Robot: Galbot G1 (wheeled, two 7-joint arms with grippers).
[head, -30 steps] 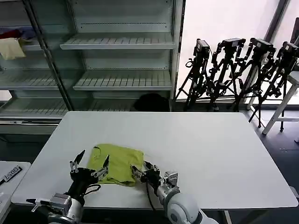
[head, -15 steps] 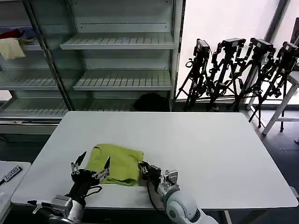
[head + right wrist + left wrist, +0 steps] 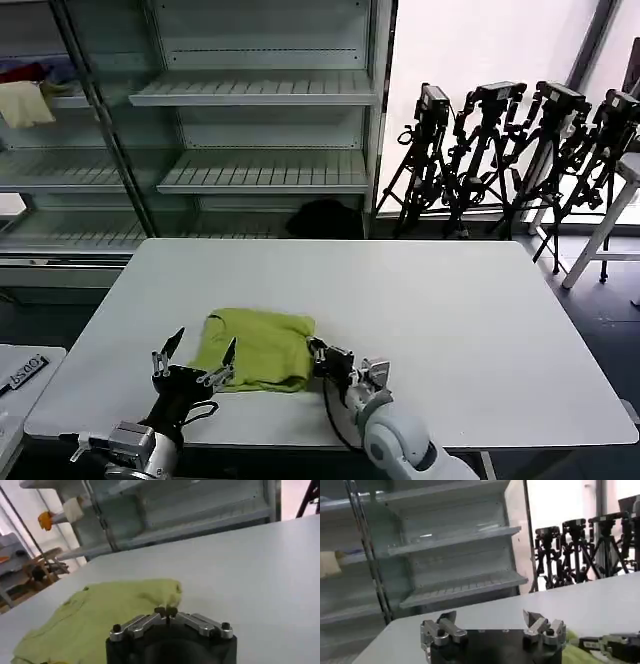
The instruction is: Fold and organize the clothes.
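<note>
Head view, left gripper (image 3: 197, 352) at the white table's (image 3: 450, 330) near edge, fingers spread, right gripper (image 3: 318, 352) pressed together pinching the lime T-shirt's (image 3: 258, 348) right edge, shirt folded near front-left, empty shelving (image 3: 260, 170) beyond.

Daylight floods in through tall window (image 3: 480, 60) behind tripods (image 3: 510, 150), blown to white glare; stands read as dark silhouettes. Table (image 3: 450, 300) top evenly lit, pale, faint soft shadow under T-shirt (image 3: 255, 345) edge. Shelving (image 3: 260, 120) at left dimmer, greyish. Left wrist view: background shelves soft, slightly blurred, window side overexposed. Right wrist view: far shelves out of focus, near gripper housing dark, shirt fabric moderately sharp, straight lines bowing toward frame edges.
</note>
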